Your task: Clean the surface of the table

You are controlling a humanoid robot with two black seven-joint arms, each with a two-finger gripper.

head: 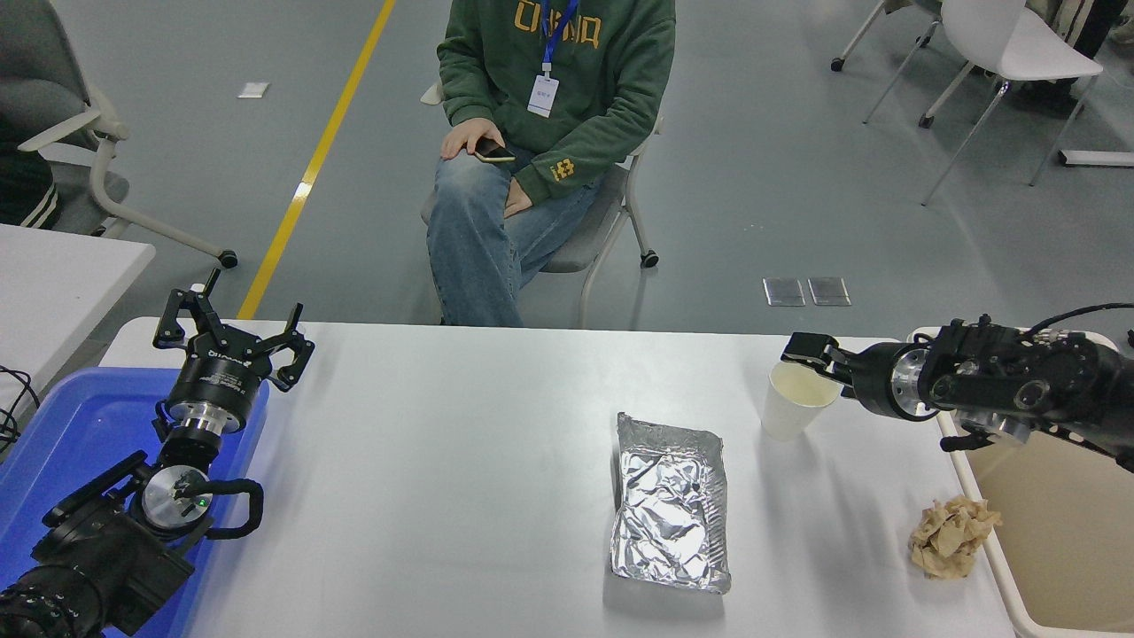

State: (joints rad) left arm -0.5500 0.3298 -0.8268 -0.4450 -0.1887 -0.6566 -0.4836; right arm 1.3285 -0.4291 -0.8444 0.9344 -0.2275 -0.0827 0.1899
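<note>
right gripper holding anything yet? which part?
Not yet. The right gripper is at the far rim of the paper cup, still open. The left gripper is open and empty.

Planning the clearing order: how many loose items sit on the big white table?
3: a paper cup far right by the right gripper, a foil tray centre-right, a crumpled brown wad at the right edge.
</note>
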